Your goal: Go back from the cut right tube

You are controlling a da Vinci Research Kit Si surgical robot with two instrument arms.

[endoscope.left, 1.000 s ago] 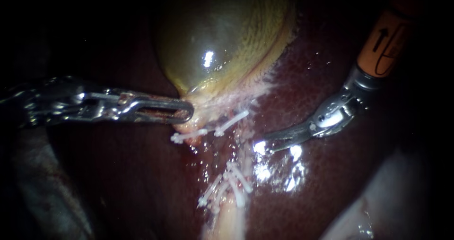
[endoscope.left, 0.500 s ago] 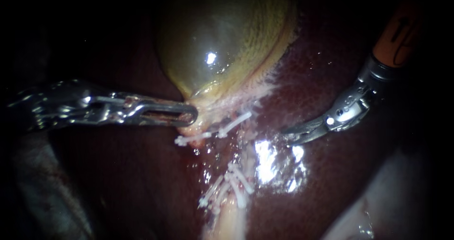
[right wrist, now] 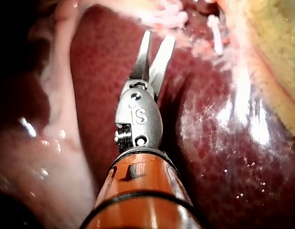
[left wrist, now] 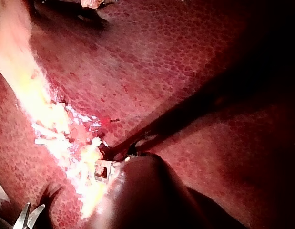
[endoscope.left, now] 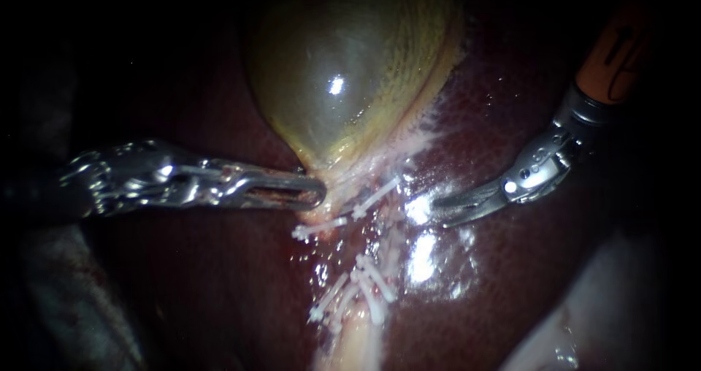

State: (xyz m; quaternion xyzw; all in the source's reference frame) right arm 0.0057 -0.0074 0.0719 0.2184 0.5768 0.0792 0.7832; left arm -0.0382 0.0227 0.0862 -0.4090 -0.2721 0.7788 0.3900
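The clipped tubes run down from the neck of the gallbladder across the liver, with white clips crossing them, though I can't make out which stump is the cut right one. Near the upper clips the right instrument holds its blades slightly apart. The left instrument is clamped on the gallbladder's neck.
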